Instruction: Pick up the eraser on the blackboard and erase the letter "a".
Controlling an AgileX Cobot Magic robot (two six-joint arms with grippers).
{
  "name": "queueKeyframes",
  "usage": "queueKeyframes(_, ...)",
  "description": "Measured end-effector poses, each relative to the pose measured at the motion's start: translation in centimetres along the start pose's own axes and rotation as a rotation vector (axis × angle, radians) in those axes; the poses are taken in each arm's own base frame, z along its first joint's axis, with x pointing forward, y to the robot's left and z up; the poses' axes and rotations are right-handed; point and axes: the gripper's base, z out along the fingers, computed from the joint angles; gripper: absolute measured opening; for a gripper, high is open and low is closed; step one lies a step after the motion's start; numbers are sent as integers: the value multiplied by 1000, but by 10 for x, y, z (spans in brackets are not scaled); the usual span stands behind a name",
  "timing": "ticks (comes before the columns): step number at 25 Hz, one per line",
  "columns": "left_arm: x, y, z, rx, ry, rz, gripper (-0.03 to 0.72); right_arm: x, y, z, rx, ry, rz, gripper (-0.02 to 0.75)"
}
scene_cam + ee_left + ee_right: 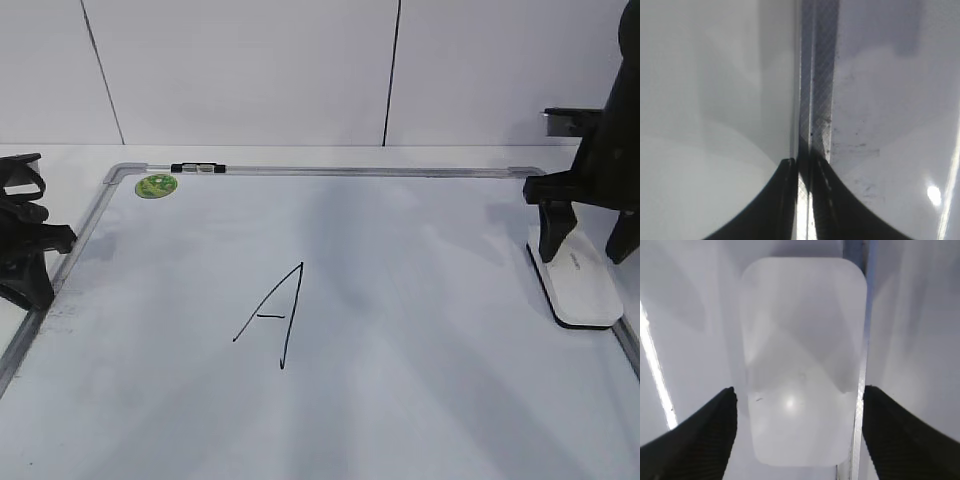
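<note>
White desk, blackboard (400, 420) — right end effector (590, 235) spread wide astride the eraser (578, 285) at right, ready to grasp; left end effector (35, 250) narrow, parked.

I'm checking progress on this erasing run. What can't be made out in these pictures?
- Lowercase "a": not visible on the blackboard; only the capital "A" shows.
- Eraser lettering: too small in the exterior view, blurred in the right wrist view.
</note>
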Motion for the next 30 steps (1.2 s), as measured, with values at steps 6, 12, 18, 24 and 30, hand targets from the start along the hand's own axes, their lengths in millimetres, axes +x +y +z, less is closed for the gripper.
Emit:
queueKeyframes(6, 0, 0, 0, 1, 0, -1, 89, -5, 0, -14, 0, -47, -1, 571)
queueKeyframes(12, 0, -1, 0, 6, -1, -5, 89, -9, 1, -20, -6, -72, 1, 559)
queueKeyframes(18, 0, -1, 0, 6, -1, -6, 89, -9, 4, -20, -48, -68, 15, 559)
queueKeyframes(24, 0, 0, 0, 0, 0, 0, 111, -8, 4, -20, -48, -66, 3, 559)
queueKeyframes(30, 0, 2, -3, -22, -12, 22, 217, -8, 4, -20, -48, -66, 2, 559)
